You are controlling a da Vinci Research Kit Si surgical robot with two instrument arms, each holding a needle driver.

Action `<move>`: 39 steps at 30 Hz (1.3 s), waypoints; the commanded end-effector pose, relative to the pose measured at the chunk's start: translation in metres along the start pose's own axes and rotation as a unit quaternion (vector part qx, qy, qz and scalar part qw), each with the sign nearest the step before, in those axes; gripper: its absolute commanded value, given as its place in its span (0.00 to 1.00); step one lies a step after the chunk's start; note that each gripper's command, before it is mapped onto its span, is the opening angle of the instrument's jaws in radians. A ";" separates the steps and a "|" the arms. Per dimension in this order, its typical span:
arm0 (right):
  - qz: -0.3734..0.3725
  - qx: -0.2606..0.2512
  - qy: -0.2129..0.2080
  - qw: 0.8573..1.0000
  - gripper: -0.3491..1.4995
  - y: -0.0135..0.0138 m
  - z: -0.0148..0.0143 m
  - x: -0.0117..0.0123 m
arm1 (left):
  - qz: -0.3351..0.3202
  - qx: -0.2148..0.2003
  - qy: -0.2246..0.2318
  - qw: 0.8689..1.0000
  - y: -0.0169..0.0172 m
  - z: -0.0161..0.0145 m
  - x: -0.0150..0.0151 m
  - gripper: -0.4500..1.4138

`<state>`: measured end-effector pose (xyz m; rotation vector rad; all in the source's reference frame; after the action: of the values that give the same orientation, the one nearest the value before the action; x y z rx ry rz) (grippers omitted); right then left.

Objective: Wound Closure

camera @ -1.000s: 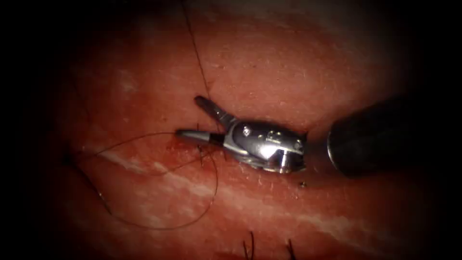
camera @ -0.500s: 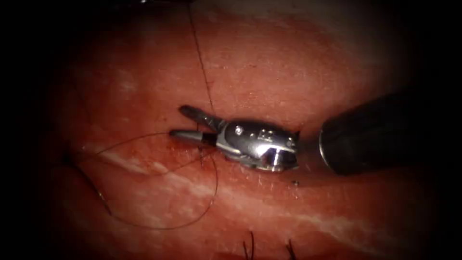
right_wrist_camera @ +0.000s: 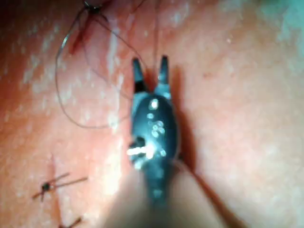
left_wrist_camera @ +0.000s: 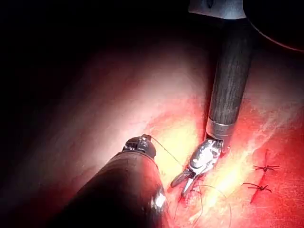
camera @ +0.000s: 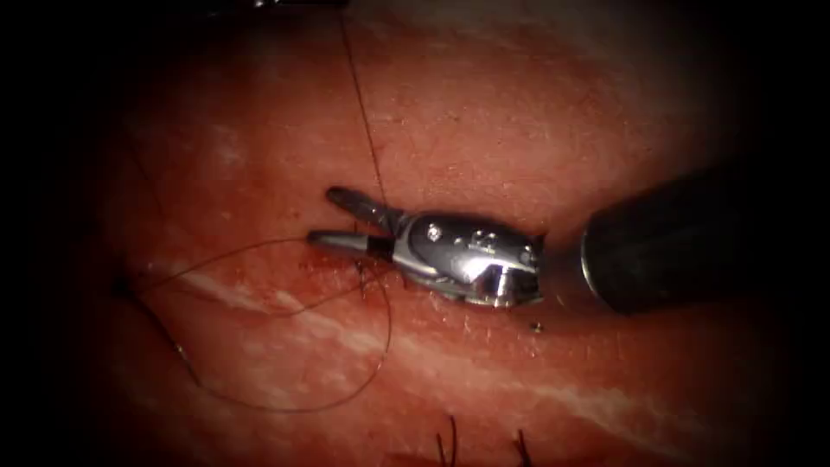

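My right tool comes in from the right and lies low over the tissue, jaws open and holding nothing. A taut thread runs from the top of the endoscope view down between those jaws, close to their hinge, to a stitch in the tissue. The right wrist view shows the same open jaws astride the thread. In the left wrist view, the thread ends at my left tool's tip, which is shut on it. A slack loop of thread lies left of the stitch.
Tied stitches with short cut ends sit beside the working spot, one of them near the right tool's shaft. Cut ends stick up at the near edge. Red fluid wets the tissue around the stitch.
My right tool slid slightly left along the tissue and its jaws narrowed around the taut thread. The slack loop has not moved.
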<state>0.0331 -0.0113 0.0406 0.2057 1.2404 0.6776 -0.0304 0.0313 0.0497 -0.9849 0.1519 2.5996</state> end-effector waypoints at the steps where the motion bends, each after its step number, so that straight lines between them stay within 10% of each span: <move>1: 0.004 0.001 -0.001 1.000 0.31 -0.0006 0.0002 -0.0009 | 0.000 0.000 0.000 1.000 0.0002 0.0008 0.0000 0.00; 9: 0.002 0.001 0.001 1.000 0.25 -0.0006 0.0004 -0.0007 | 0.000 0.000 0.000 1.000 0.0003 0.0007 0.0001 0.00; 12: -0.004 0.003 0.001 1.000 0.00 -0.0004 0.0006 -0.0006 | 0.000 -0.001 0.000 1.000 0.0003 0.0007 0.0001 0.00; 22: -0.038 0.022 -0.007 0.999 0.00 -0.0001 -0.0001 -0.0005 | 0.000 -0.001 0.001 1.000 0.0003 0.0006 0.0002 0.00; 32: -0.040 -0.029 0.003 0.999 0.21 0.0028 -0.0123 0.0003 | 0.004 -0.001 0.009 1.000 0.0020 0.0041 0.0001 0.00; 35: -0.040 -0.074 0.000 0.996 0.21 0.0077 -0.0240 0.0003 | 0.023 -0.030 0.003 0.999 0.0055 0.0101 0.0003 0.00; 39: -0.041 -0.093 -0.014 0.995 0.20 0.0100 -0.0303 0.0000 | 0.023 -0.052 0.007 0.998 0.0077 0.0144 0.0006 0.00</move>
<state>0.0024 -0.0085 0.0347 0.0044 1.1564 0.7086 -0.0428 0.0275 0.0599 -1.0462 0.0371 2.6698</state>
